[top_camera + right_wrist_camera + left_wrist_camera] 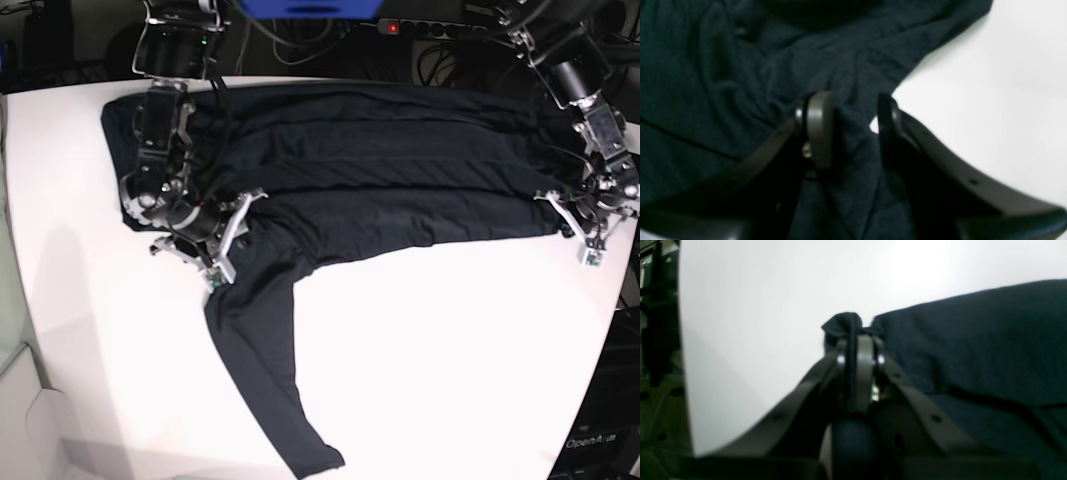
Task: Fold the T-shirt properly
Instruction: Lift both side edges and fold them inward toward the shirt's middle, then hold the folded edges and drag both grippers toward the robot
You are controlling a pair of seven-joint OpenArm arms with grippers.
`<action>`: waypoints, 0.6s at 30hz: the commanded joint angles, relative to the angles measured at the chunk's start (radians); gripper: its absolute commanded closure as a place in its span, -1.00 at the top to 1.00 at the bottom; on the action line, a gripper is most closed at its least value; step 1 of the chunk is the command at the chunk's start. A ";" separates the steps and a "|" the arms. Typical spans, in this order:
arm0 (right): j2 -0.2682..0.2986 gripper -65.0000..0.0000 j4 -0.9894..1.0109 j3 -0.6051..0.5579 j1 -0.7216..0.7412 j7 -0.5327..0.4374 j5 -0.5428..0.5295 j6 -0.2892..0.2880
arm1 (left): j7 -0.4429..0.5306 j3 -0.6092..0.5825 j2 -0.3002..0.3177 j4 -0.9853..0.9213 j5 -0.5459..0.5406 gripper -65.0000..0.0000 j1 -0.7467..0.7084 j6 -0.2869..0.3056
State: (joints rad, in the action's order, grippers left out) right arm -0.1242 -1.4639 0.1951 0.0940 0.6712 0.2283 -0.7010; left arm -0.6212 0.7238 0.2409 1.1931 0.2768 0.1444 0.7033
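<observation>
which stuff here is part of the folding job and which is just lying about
Job: T-shirt; left claw, shut on a bunch of its fabric; right claw, open astride the fabric.
Lying about: power strip and cables behind the white table.

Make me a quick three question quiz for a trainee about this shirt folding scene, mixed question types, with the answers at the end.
1. True or false: the left gripper is shut on a pinch of the T-shirt.
2. Multiple choice: how does the right gripper stand? A) shut flat on the bare table B) open, with shirt fabric between its fingers C) raised high above the shirt
3. Short answer: in the base view, where does the loose sleeve run?

Key
1. True: dark fabric bunches out past its closed tips.
2. B
3. Down over the white table toward its near edge, below the right gripper, while the body lies spread across the far side.
</observation>
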 commanded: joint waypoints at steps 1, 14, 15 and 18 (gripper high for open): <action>-0.001 -0.27 -0.018 -0.003 0.011 -0.018 -0.011 0.003 | 0.019 0.001 0.018 0.014 -0.011 -1.00 0.021 -0.005; 0.016 -0.29 -0.016 -0.003 -0.006 -0.026 -0.011 0.003 | 0.019 0.001 0.016 0.014 -0.011 -1.00 0.016 -0.005; 0.016 -0.29 -0.016 -0.003 -0.009 -0.026 -0.011 0.003 | 0.019 0.001 0.016 0.014 -0.011 -1.00 0.016 -0.005; 0.018 -0.40 -0.016 -0.003 -0.015 -0.028 -0.011 0.003 | 0.019 0.001 0.016 0.014 -0.011 -1.00 0.016 -0.005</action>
State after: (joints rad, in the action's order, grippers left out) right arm -0.1104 -1.4631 0.1951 0.0586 0.6628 0.2283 -0.7010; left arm -0.6209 0.7238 0.2378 1.1931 0.2768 0.1440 0.7033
